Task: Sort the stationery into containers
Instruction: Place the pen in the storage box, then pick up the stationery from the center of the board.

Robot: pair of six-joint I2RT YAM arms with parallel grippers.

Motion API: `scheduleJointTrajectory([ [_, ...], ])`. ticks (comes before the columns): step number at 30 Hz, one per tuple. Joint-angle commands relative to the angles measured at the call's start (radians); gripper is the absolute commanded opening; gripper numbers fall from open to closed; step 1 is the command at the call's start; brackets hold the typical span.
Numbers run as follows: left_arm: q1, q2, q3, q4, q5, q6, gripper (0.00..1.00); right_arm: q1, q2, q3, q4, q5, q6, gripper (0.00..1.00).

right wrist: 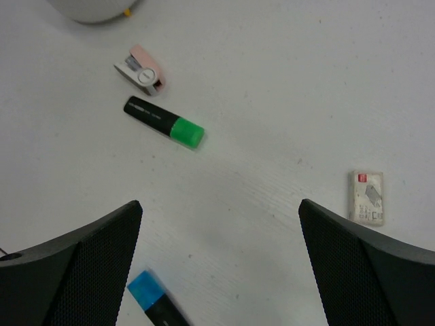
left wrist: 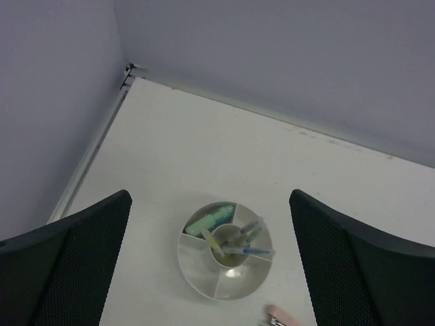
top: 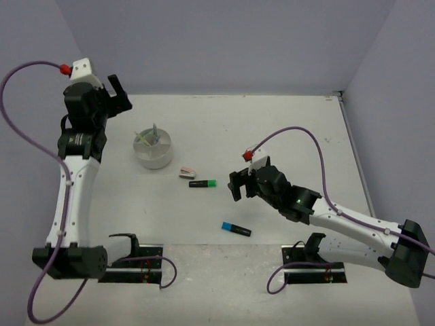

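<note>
Below my left gripper (left wrist: 209, 198), whose jaws stand wide apart and hold nothing, the white cup (left wrist: 185, 257) sits on the table (left wrist: 204, 136), almost straight under the gap. There is one cup. A mint marker (left wrist: 212, 219) lies in one compartment, and thin pens (left wrist: 246, 234) lean at the middle, too blurred to count. My right gripper (right wrist: 221, 204) is also spread wide and empty, low over loose stationery. I count two black highlighters, the green-ended highlighter (right wrist: 163, 123) ahead of the gap and the blue-ended highlighter (right wrist: 155, 301) close beside one finger. One pink-and-white piece (right wrist: 139, 70) lies beyond, and one white eraser (right wrist: 367, 197) is just beside the other finger. Bare table runs from the cup to the far wall.
</note>
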Motion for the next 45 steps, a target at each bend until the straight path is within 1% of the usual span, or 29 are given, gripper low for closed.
scheduleJointTrajectory([
  [1,0.003,-0.229,-0.186,-0.029,0.065,-0.14,1.0,-0.003,0.112,0.09,-0.091,0.015,-0.069,0.99],
  [2,0.003,-0.288,-0.252,0.003,0.11,-0.14,1.0,-0.009,0.139,0.118,-0.122,0.014,-0.056,0.99],
  [3,0.003,-0.37,-0.359,0.047,0.17,-0.139,1.0,-0.022,0.174,0.157,-0.153,-0.015,-0.039,0.99],
  [5,0.001,-0.476,-0.505,0.065,0.205,-0.155,1.0,-0.052,0.225,0.209,-0.158,-0.105,-0.03,0.99],
  [6,0.001,-0.496,-0.534,0.073,0.229,-0.15,1.0,-0.063,0.242,0.223,-0.158,-0.182,-0.056,0.98],
  [9,0.002,-0.568,-0.656,0.089,0.236,-0.143,1.0,-0.064,0.36,0.32,-0.176,-0.259,-0.183,0.92],
  [13,0.003,-0.662,-0.776,0.117,0.226,-0.133,1.0,-0.063,0.575,0.565,-0.244,-0.374,-0.315,0.83],
  [14,0.001,-0.67,-0.788,0.12,0.22,-0.131,1.0,-0.063,0.623,0.566,-0.267,-0.375,-0.351,0.8],
  [15,0.001,-0.676,-0.794,0.118,0.214,-0.131,1.0,-0.064,0.669,0.666,-0.293,-0.404,-0.392,0.72],
  [17,0.001,-0.696,-0.792,0.11,0.212,-0.13,1.0,-0.061,0.83,0.831,-0.377,-0.412,-0.428,0.69],
  [18,0.001,-0.705,-0.797,0.116,0.219,-0.13,1.0,-0.057,0.9,0.871,-0.397,-0.412,-0.447,0.68],
  [21,0.002,-0.721,-0.802,0.116,0.224,-0.125,1.0,-0.041,1.025,1.026,-0.48,-0.396,-0.495,0.66],
  [24,0.001,-0.731,-0.802,0.116,0.223,-0.123,1.0,-0.027,1.085,1.068,-0.495,-0.395,-0.528,0.65],
  [27,0.0,-0.733,-0.803,0.118,0.235,-0.122,1.0,-0.021,1.146,1.105,-0.486,-0.393,-0.533,0.63],
  [29,0.0,-0.73,-0.804,0.121,0.25,-0.12,1.0,-0.021,1.18,1.14,-0.48,-0.375,-0.535,0.63],
  [33,0.0,-0.737,-0.811,0.13,0.284,-0.112,1.0,-0.023,1.239,1.205,-0.488,-0.373,-0.544,0.63],
  [39,-0.003,-0.745,-0.818,0.139,0.309,-0.108,1.0,-0.034,1.293,1.249,-0.493,-0.385,-0.539,0.61],
  [43,-0.006,-0.741,-0.82,0.14,0.316,-0.105,1.0,-0.045,1.323,1.272,-0.508,-0.392,-0.545,0.57],
  [45,-0.008,-0.742,-0.819,0.14,0.316,-0.105,1.0,-0.047,1.341,1.281,-0.527,-0.395,-0.549,0.53],
])
